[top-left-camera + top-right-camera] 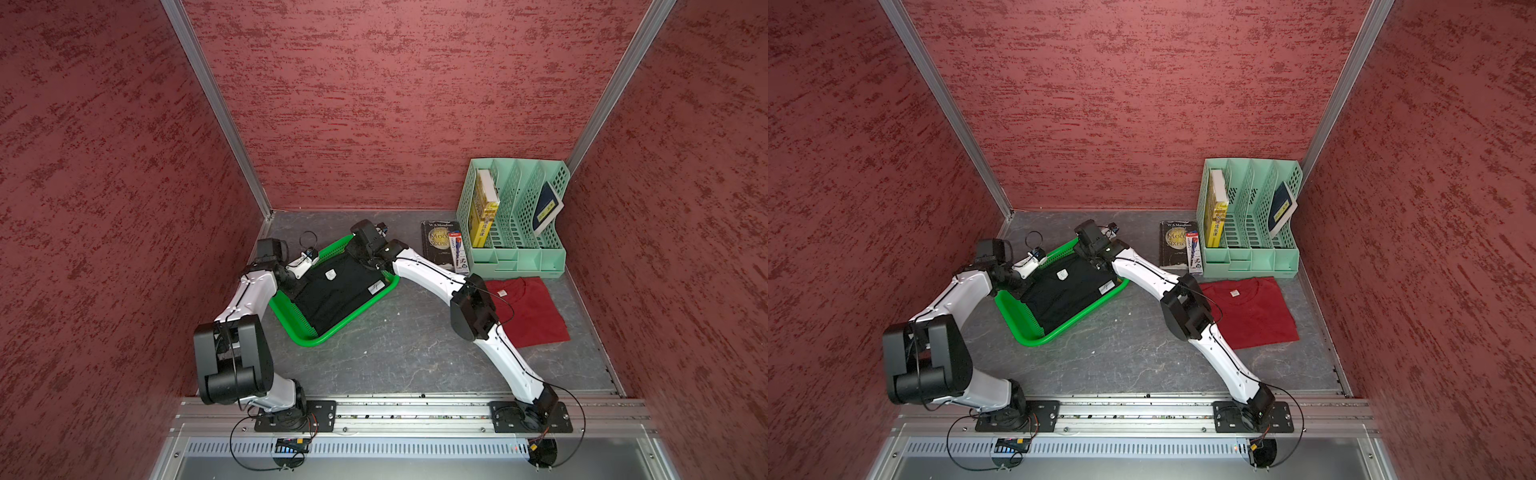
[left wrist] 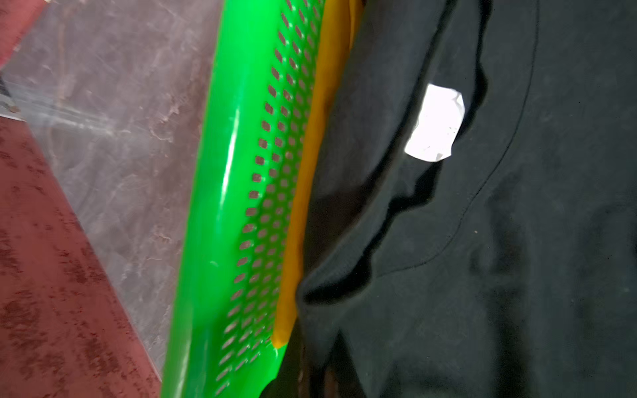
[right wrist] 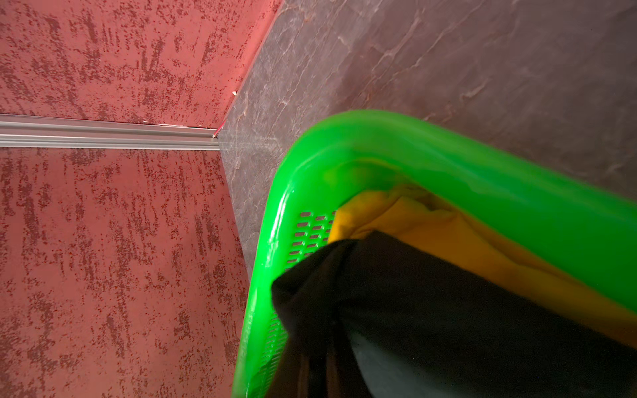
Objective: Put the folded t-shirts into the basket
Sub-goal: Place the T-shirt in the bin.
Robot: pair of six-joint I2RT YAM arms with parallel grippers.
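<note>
The green basket (image 1: 316, 338) (image 1: 1038, 338) sits at the left middle of the table, turned at an angle. In it lies the black t-shirt (image 1: 340, 291) (image 2: 517, 241) with its white label, on top of the mustard yellow t-shirt (image 2: 310, 172) (image 3: 448, 234), of which only an edge shows. My left gripper (image 1: 293, 286) (image 2: 320, 375) is shut on the black shirt's near-left corner. My right gripper (image 1: 370, 259) (image 3: 324, 372) is shut on its far corner, where the cloth bunches up. The dark red t-shirt (image 1: 532, 316) (image 1: 1254, 316) lies flat on the table at the right, partly behind my right arm.
A mint-green file organizer (image 1: 515, 232) holding books stands at the back right. A dark book (image 1: 436, 245) and a pen package (image 1: 459, 253) lie beside it. Red walls close in the table on three sides, and the basket's far corner is near the back left corner.
</note>
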